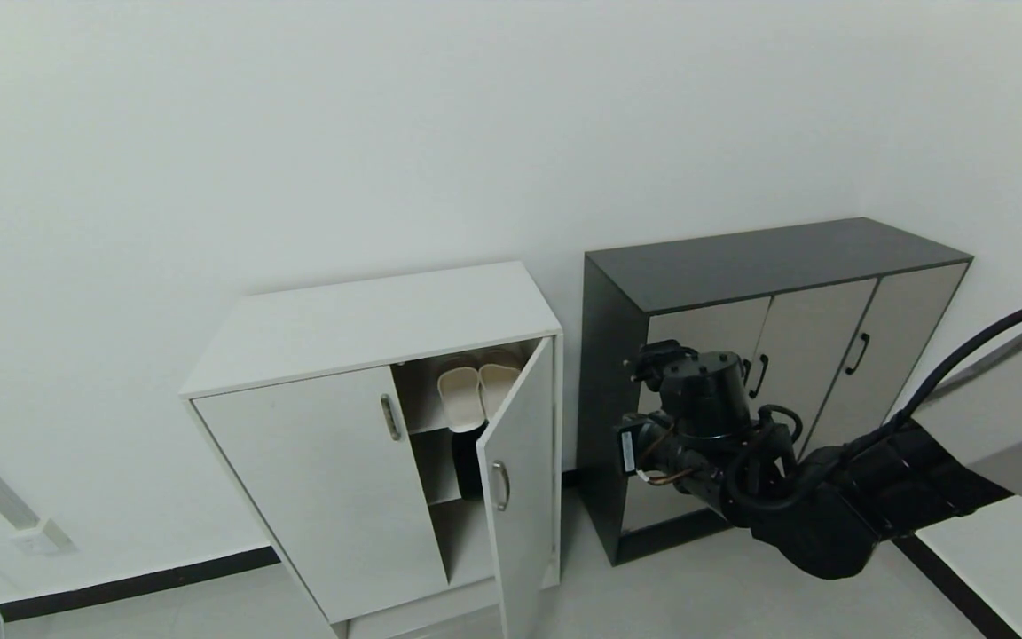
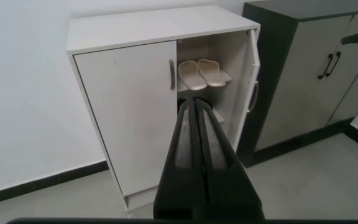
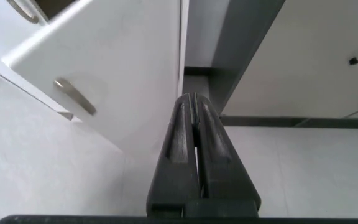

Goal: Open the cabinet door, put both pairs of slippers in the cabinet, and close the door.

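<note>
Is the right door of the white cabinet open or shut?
Open. The right door stands swung outward from the white cabinet, showing light slippers inside.

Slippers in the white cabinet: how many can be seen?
2: one cream slipper and a second slipper beside it, on the top shelf of the white cabinet, past its open door. A dark shape on the shelf below may be more; I cannot tell.
</note>
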You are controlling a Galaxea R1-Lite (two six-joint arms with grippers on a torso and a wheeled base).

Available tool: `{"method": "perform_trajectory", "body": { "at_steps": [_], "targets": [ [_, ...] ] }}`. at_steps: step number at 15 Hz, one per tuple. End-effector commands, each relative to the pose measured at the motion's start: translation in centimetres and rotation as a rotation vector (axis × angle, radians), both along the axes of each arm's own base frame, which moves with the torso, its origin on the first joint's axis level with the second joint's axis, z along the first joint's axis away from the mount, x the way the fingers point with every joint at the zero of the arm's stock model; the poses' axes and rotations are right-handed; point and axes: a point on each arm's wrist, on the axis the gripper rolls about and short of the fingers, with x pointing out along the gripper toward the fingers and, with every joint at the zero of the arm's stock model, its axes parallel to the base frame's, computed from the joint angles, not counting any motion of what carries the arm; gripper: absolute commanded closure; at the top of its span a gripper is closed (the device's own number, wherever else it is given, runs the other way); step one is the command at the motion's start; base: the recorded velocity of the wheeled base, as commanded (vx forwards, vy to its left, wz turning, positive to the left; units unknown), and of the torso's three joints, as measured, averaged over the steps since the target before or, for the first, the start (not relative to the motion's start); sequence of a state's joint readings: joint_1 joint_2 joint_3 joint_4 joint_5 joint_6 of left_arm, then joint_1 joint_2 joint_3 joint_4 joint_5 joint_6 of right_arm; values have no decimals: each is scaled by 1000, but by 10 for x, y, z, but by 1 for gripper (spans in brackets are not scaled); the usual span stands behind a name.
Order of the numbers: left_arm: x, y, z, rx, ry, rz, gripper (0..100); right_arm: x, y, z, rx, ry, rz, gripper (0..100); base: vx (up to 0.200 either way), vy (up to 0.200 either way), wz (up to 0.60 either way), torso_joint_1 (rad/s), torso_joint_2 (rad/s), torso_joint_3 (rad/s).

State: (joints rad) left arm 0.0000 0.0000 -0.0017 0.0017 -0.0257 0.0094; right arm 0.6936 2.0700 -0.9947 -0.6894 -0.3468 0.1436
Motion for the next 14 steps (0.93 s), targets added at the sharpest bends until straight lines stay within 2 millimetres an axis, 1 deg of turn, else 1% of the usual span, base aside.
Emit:
{"method": "perform_trajectory", "body": {
  "at_steps": [1,9,14],
  "targets": [
    [0,0,0,1,0,0,100,-2,1,-2,-3,6,7,100,0,0,600,2,2,2],
    [0,0,0,1,1,0,100,-5,2,-7,-11,21,17,100,0,0,600,3,2,5],
    [0,0,0,1,1,0,100,-7,0,-11,-3,35,57,100,0,0,0,0,0,0]
  ]
}}
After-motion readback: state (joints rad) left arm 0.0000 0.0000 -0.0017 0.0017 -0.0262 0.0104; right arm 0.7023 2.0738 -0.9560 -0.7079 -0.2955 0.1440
